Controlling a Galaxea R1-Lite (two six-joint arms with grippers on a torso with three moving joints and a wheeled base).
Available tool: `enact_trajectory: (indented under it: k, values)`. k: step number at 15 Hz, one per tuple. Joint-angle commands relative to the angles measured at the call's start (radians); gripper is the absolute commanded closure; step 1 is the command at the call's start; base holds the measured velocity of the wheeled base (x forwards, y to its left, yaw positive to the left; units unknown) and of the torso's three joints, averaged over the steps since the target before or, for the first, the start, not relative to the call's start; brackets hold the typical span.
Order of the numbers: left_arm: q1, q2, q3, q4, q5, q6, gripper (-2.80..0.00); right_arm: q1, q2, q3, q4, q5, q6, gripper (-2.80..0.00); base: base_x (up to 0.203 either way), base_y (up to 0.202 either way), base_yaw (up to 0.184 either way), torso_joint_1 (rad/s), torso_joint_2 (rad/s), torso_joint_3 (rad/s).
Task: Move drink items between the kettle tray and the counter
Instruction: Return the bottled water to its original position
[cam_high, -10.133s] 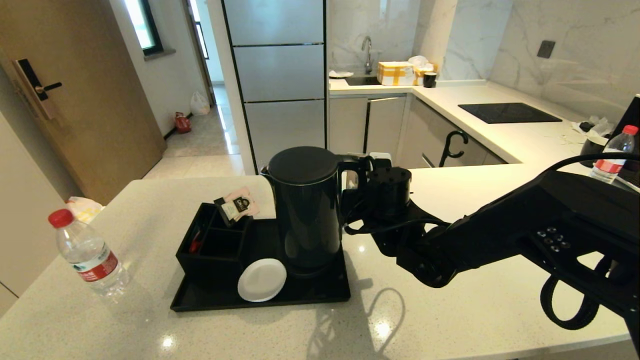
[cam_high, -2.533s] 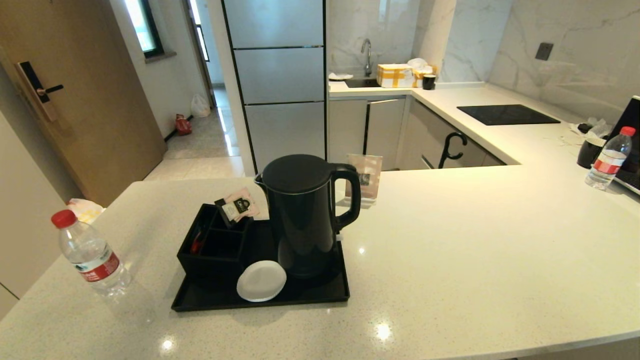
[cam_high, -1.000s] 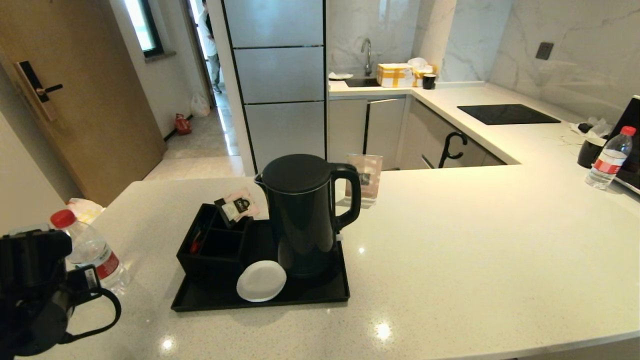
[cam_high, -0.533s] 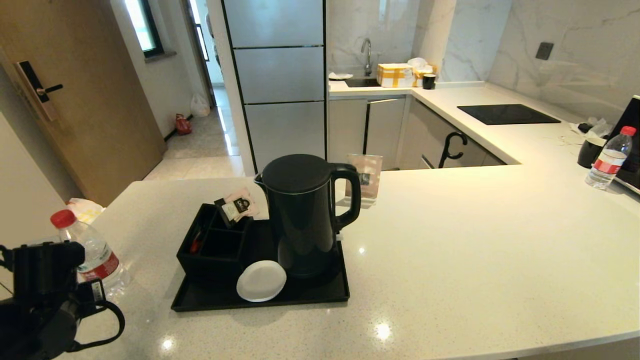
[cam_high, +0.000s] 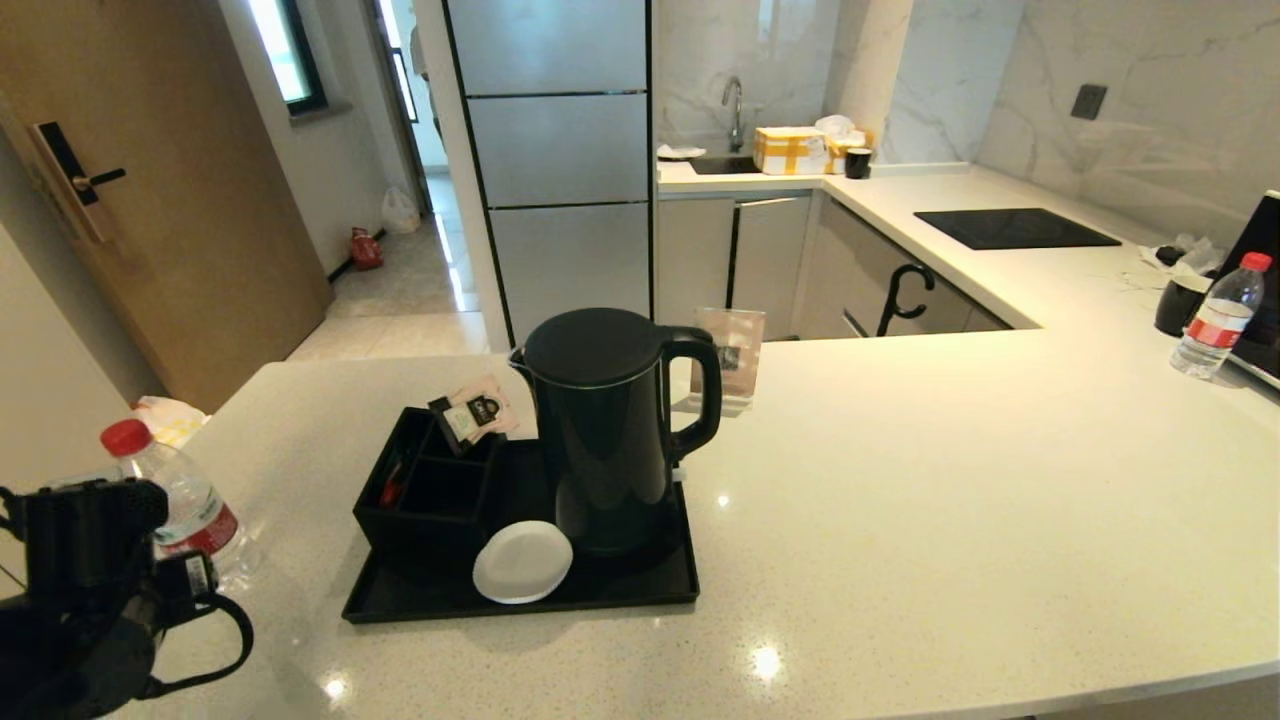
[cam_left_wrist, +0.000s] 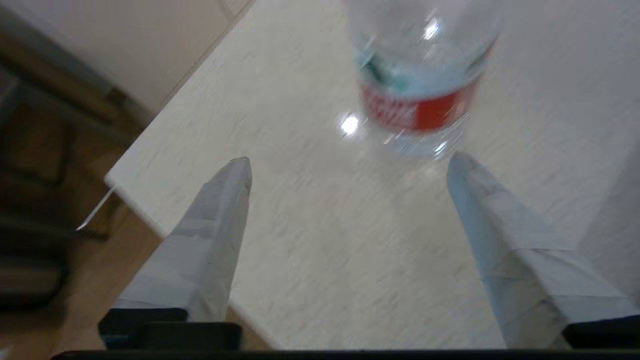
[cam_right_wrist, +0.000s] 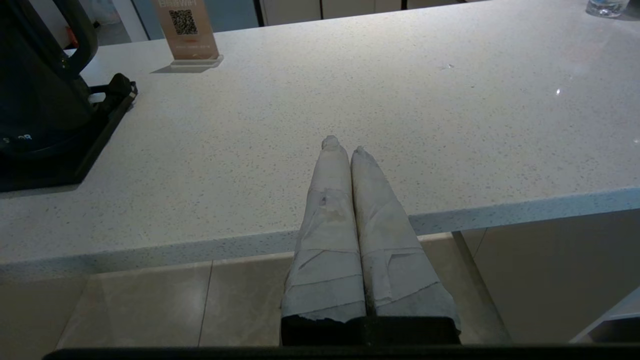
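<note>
Left gripper (cam_left_wrist: 348, 165) fingers (cam_left_wrist: 215, 235) spread wide, empty, low over the desk (cam_left_wrist: 310, 240) edge, aimed at the bottle (cam_left_wrist: 417, 85) standing just ahead; one fingertip looks near its base, contact unclear. Kettle (cam_high: 608, 430) on the tray (cam_high: 520, 600). Right gripper (cam_right_wrist: 344, 144) fingers pressed together, empty, by the desk front edge.

A white round coaster (cam_high: 522, 560) lies flat beside a black compartmented box (cam_high: 430, 492) holding tea sachets (cam_high: 478, 410). A small acrylic sign stand (cam_high: 730, 358) with a QR code stands upright. Farther back are a black glass hob panel (cam_high: 1015, 227), a sink tap (cam_high: 735, 100), a yellow-taped cardboard box (cam_high: 790, 148) and a tall steel fridge (cam_high: 560, 150). A wooden door (cam_high: 150, 190) stands at far left.
</note>
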Motion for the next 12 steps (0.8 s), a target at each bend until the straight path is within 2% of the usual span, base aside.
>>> enact_trajectory:
  k: [1,3,7,12]
  values:
    - [0.0,0.054,-0.004,-0.09,-0.02,0.0,-2.8,0.0,0.001,0.0,0.0,0.0,0.001,0.0,0.0,0.0,0.0,0.0,0.0,0.0]
    - [0.001,0.107,-0.016,-0.188,-0.045,0.001,-2.8,0.0,0.001,0.0,0.0,0.0,0.001,0.0,0.0,0.0,0.0,0.0,0.0,0.0]
    - [0.009,0.22,-0.046,-0.352,-0.047,0.026,-2.8,0.0,0.001,0.0,0.0,-0.002,0.001,0.0,0.0,0.0,0.0,0.0,0.0,0.0]
    - [0.038,0.238,-0.089,-0.363,-0.048,0.051,-2.8,0.0,0.001,0.0,0.0,0.0,0.001,0.0,0.0,0.0,0.0,0.0,0.0,0.0]
